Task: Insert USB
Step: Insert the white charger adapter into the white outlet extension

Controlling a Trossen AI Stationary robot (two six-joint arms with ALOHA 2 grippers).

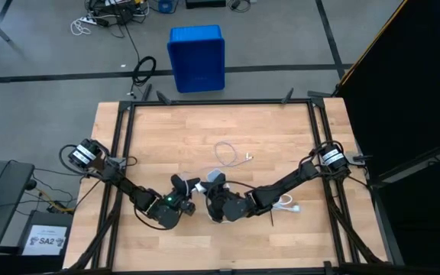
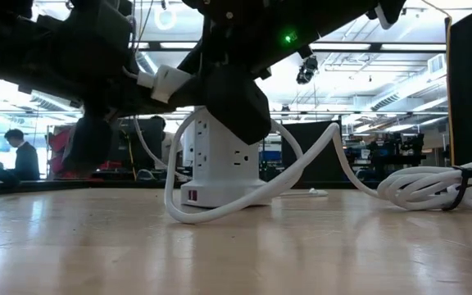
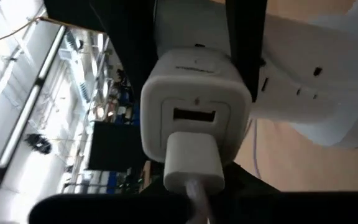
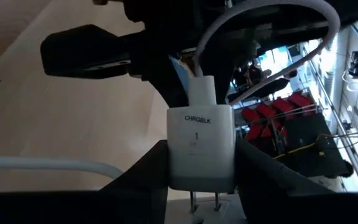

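Across the high view from the left: 1 person shows far off in the room behind, seen only in the low view. The left arm reaches in from the table's left edge, and the left gripper is clenched, apparently on the plug of the USB, though dark parts of the arm hide the pinch itself. That plug sits in 1 of the ports of the 1 white charger block. A 2nd slot on the block's face stands bare.

The block is lifted off the wood, with its 2 metal prongs pointing away from the plug. Just behind it stands 1 white power tower, partly masked in the low view by both arms, which crowd the table's centre.

The thin USB cable runs back from the grippers in 1 loose loop, and its free plug end lies on the wood, well apart from the grippers.

The right gripper grasps the charger block, 1 dark finger pressed to each side.

Farther right lies 1 thick white cord bundled with a black tie, near the right arm.

Beyond the table's far edge stands 1 blue bin
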